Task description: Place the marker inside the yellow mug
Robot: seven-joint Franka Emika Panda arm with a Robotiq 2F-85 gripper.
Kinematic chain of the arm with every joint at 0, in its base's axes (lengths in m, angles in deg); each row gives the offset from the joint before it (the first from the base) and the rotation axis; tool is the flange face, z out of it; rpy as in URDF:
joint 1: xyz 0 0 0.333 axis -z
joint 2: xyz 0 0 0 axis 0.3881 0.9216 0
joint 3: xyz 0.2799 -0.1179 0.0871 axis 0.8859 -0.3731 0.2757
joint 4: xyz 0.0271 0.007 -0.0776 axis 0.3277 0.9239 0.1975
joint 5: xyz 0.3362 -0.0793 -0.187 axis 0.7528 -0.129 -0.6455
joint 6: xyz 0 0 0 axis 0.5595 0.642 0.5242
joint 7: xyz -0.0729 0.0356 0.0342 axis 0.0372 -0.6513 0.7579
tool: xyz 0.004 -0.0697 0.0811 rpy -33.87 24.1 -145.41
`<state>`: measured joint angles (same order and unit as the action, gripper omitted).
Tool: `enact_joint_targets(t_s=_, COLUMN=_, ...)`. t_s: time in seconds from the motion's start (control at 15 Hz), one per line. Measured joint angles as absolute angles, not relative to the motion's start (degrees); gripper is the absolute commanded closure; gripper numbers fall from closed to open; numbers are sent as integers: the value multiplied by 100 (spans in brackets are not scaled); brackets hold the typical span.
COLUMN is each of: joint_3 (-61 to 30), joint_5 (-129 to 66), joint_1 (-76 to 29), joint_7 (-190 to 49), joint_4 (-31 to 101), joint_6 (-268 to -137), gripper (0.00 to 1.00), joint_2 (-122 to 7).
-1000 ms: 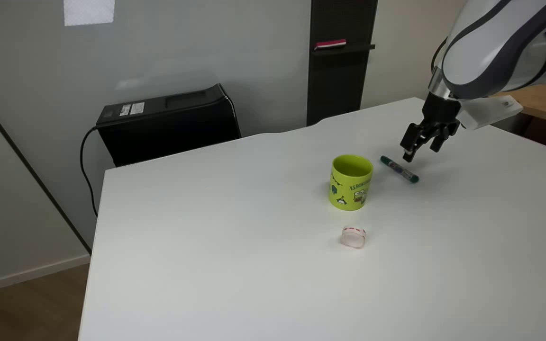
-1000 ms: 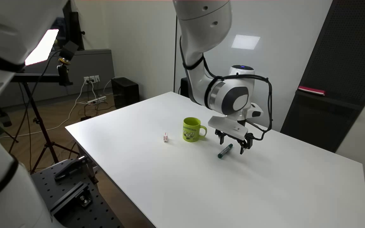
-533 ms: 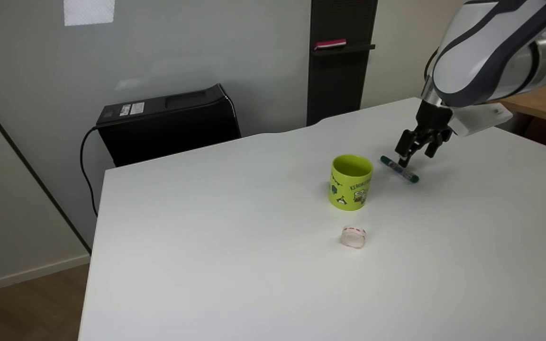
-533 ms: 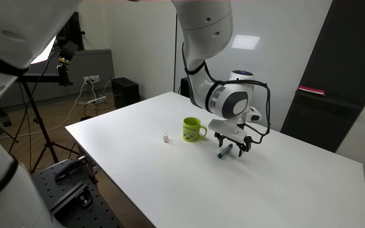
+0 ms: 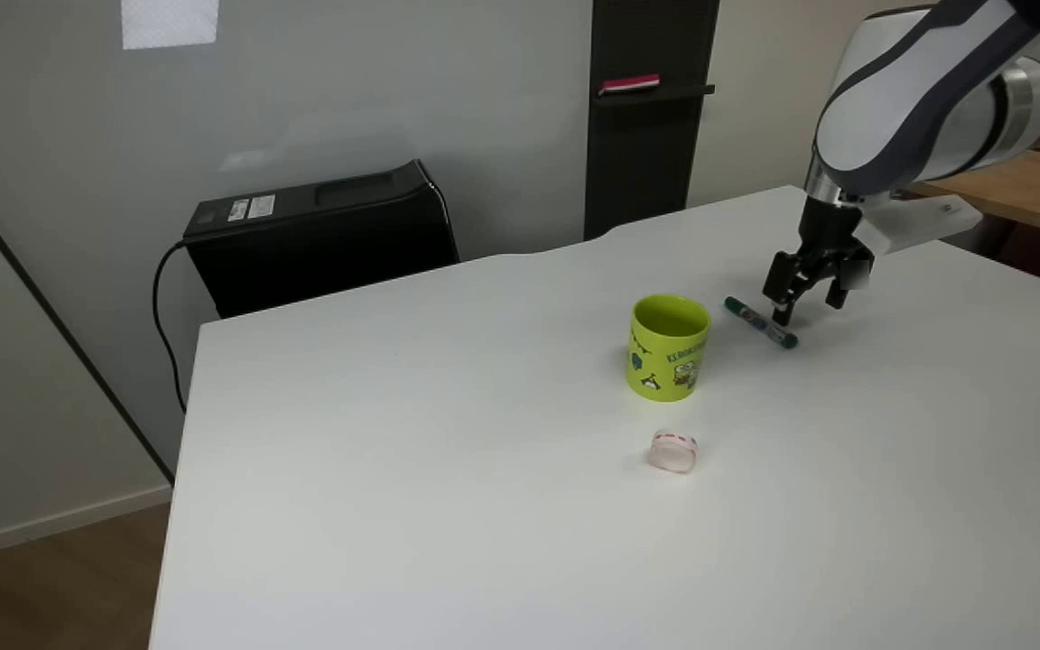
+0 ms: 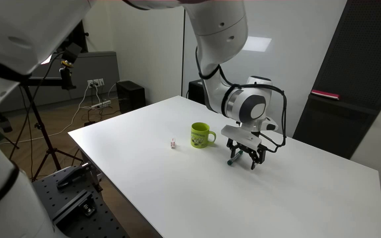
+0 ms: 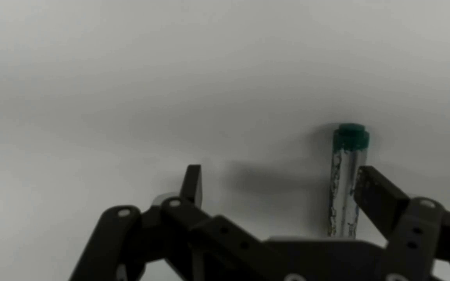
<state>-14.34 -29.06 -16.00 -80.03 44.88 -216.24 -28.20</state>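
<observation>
The marker (image 5: 760, 323) lies flat on the white table beside the yellow mug, with dark green ends; it also shows in an exterior view (image 6: 234, 159) and the wrist view (image 7: 343, 191). The yellow mug (image 5: 667, 361) stands upright; its handle shows in an exterior view (image 6: 199, 136), on the marker's side. My gripper (image 5: 809, 311) is open and low over the table at the marker, also in an exterior view (image 6: 243, 162). In the wrist view the open fingers (image 7: 279, 171) straddle the marker, which is close to the right finger; I cannot tell if they touch. The marker's lower part is hidden there.
A small clear lump with red marks (image 5: 673, 453) lies near the mug, on the side away from the marker; it also shows in an exterior view (image 6: 173, 143). The white table (image 5: 412, 469) has its far edge behind the mug. A black box (image 5: 321, 235) stands beyond it.
My open gripper has come down towards the table, and one finger now overlaps the marker in view. In the last half second it has also shifted slightly sideways. Marker and mug have not moved.
</observation>
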Motion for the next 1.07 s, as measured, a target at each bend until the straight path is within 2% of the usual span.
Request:
enact_joint_targets(t_s=0.73, joint_3=-1483, joint_5=-2842, joint_1=-1802, joint_7=-7603, joint_4=4234, joint_6=-21488, gripper=0, joint_2=-2614)
enact_joint_targets(t_s=0.8, joint_3=-1483, joint_5=-2842, joint_1=-1818, joint_7=-7571, joint_4=4231, joint_6=-21488, gripper=25, joint_2=-2603)
enact_joint_targets(t_s=0.87, joint_3=-1483, joint_5=-2842, joint_1=-1835, joint_7=-7537, joint_4=4230, joint_6=-21488, gripper=27, joint_2=-2591)
enact_joint_targets(t_s=1.07, joint_3=-1489, joint_5=-2842, joint_1=-1884, joint_7=-7487, joint_4=4214, joint_6=-21488, gripper=51, joint_2=-2545)
